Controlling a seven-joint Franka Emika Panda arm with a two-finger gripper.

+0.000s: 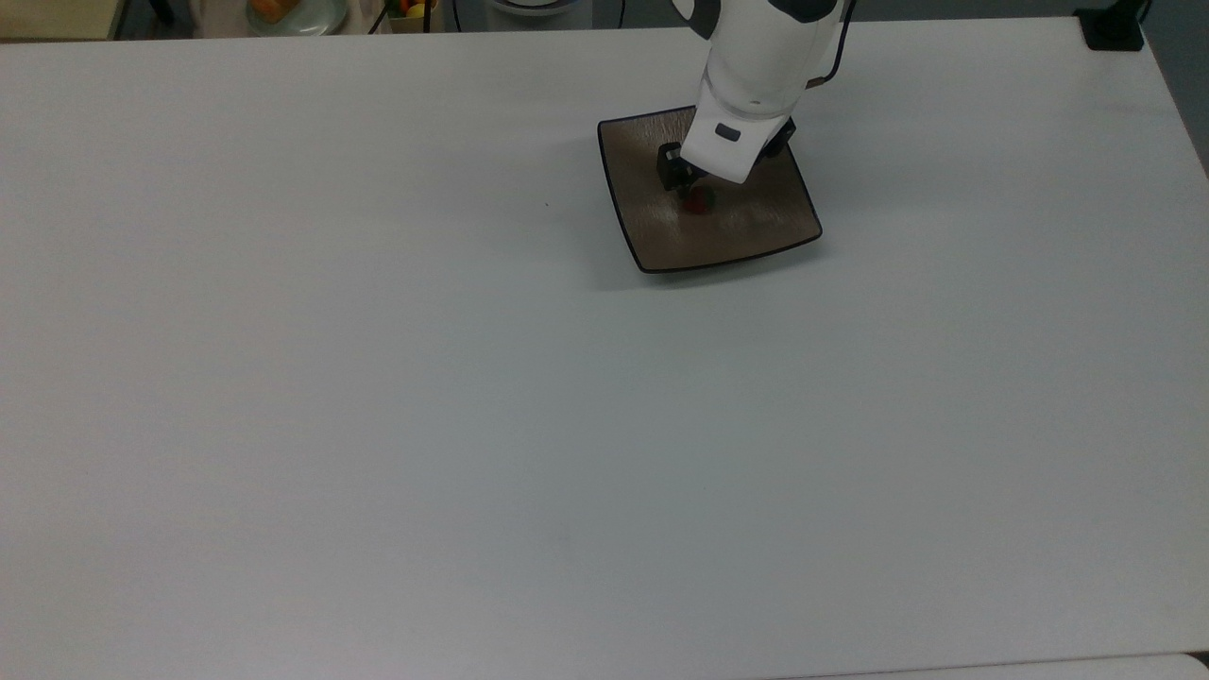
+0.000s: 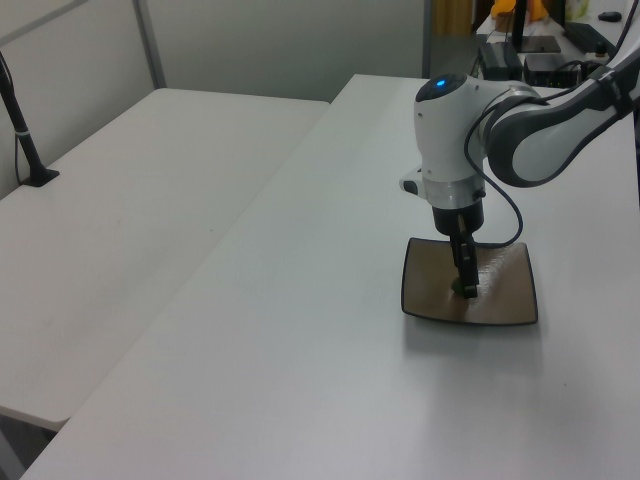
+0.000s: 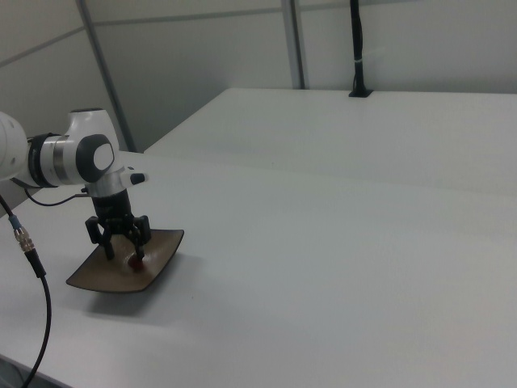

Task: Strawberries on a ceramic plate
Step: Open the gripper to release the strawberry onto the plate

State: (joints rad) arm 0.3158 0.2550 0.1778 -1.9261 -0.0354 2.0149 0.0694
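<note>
One strawberry (image 1: 698, 199) lies near the middle of the plate (image 1: 756, 231). Gripper (image 3: 121, 247) hangs low over the berry, jaws spread and let go, likely so it settles without rolling.

The ceramic plate (image 1: 661, 236) is square and glossy, brown-taupe with a streaked surface, a thin black rim and upturned corners. It lies flat on the white table (image 1: 378, 378), turned slightly askew in the top view, toward the far edge and right of centre. In the left view the ceramic plate (image 2: 430, 295) sits at the near right; in the right view the ceramic plate (image 3: 97, 279) sits low on the left. The strawberry (image 1: 699, 200) is tiny and red, resting on the plate's surface near its middle. In the right view the strawberry (image 3: 136, 262) shows as a small red spot on the plate.
</note>
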